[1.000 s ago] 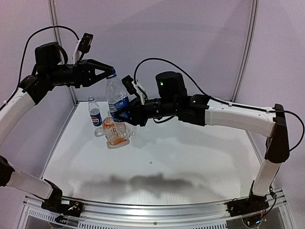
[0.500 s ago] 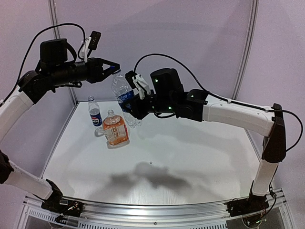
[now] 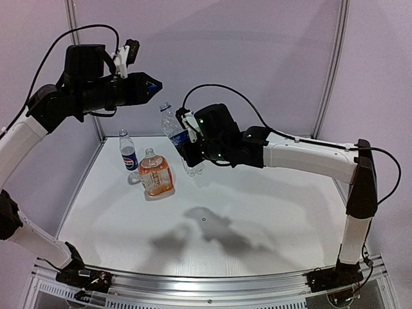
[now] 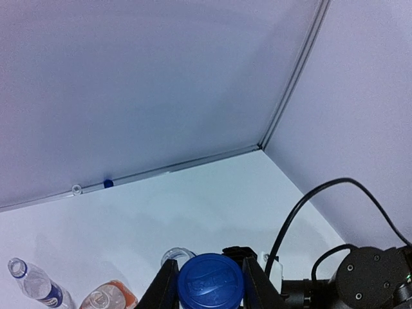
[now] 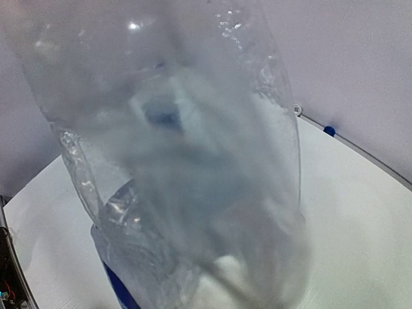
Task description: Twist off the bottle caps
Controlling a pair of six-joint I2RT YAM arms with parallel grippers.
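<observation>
1. Table [image 3: 257, 219]: the near part shows the arms' shadows.
2. Orange bottle [image 3: 156, 175]: stands on the table at mid-left. The slim bottle [image 3: 129, 152] is upright just behind it, to its left. In the left wrist view both mouths look open. Two loose caps lie at the back edge of the table.
3. Right gripper [image 3: 185, 149]: clenched on the lower body of the held bottle [image 3: 172, 125], which is clear of the table. A second ago this bottle was slightly tilted over the orange bottle. It has since shifted right and tilted further, neck toward the left arm. The neck is now bare.
4. Left gripper [image 3: 153, 84]: clamped on the blue cap [image 4: 210, 283], high over the left part of the table and a little apart from the neck. A second ago its jaws sat on the bottle's top. It has since drawn up and away with the cap.
5. Finding: this cap is off. With the other two mouths apparently open, the unscrewing looks complete. What remains is to set down the cap and the bottle.
6. Risk: the open bottle is tilted, and its contents cannot be told. It should be righted before release.
</observation>
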